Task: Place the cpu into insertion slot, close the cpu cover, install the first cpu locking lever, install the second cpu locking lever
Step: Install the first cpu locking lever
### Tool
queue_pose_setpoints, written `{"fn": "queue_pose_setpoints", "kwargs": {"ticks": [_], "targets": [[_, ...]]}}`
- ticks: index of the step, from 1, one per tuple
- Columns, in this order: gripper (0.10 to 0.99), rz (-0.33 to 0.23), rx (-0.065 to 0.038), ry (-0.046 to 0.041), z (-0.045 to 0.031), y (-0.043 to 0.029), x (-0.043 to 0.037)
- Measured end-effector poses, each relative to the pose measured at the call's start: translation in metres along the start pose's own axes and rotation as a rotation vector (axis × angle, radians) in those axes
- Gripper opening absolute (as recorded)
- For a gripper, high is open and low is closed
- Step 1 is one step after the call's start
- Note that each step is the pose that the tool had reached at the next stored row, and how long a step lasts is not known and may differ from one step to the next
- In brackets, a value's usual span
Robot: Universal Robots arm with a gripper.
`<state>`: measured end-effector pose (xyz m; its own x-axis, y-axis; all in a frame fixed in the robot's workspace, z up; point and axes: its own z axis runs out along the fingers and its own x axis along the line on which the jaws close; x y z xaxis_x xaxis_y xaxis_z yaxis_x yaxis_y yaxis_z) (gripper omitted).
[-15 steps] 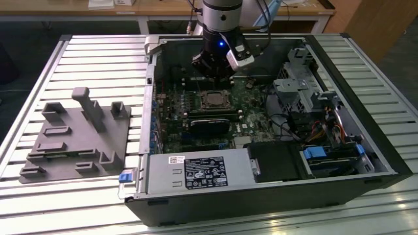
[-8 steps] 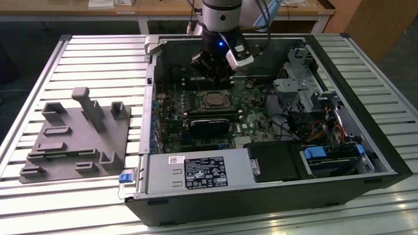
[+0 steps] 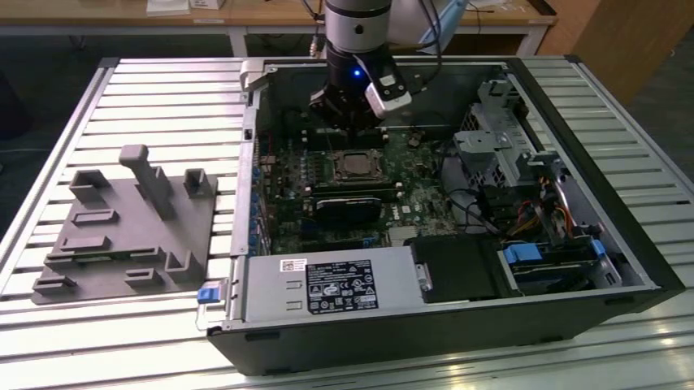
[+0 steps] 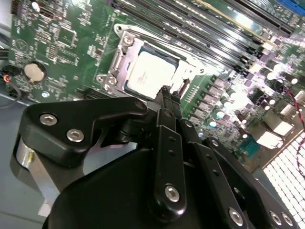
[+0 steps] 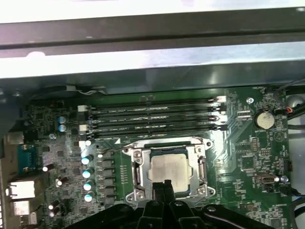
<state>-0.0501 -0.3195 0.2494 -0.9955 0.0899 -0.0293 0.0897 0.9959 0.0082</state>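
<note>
The pale silvery square cpu [image 5: 167,167] is seated in the dark, metal-rimmed insertion slot [image 3: 337,165] of the green motherboard [image 5: 252,157]. The thin silvery cpu cover [image 5: 138,166] lies flat over the chip's edges, and its cut-out centre leaves the chip top exposed. The black linkage gripper [image 5: 165,184] hangs just above one edge of the socket, fingertips pressed together with nothing between them. Four long black memory slots [image 5: 152,117] run just beside the socket, between it and the grey metal case wall [image 5: 152,67]. A row of small cylindrical capacitors [image 5: 87,172] stands along another side, and a round silvery coin battery [image 5: 263,119] lies well apart. In the second wrist view the gripper's own black links cover the board on the near side of the socket. The exterior view shows the surroundings: the open black computer case [image 3: 639,268] lies on a slatted aluminium table [image 3: 162,106]. A black rectangular card [image 3: 349,207] sits near the socket on the side away from the arm, and a boxed grey power supply [image 3: 325,286] occupies the case's near edge. A grey moulded fixture tray [image 3: 119,236] rests at the exterior view's left, well apart from the case. The space directly above the socket is open. It is bounded by the case wall beyond the memory slots and by the metal drive cage [image 3: 493,146] at the exterior view's right.
</note>
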Motion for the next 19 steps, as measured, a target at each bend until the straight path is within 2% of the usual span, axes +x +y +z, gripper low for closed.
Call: {"fn": "queue_pose_setpoints", "kwargs": {"ticks": [19], "targets": [[0.106,0.0,0.0,-0.0011,-0.001,-0.0033,0.0365]]}}
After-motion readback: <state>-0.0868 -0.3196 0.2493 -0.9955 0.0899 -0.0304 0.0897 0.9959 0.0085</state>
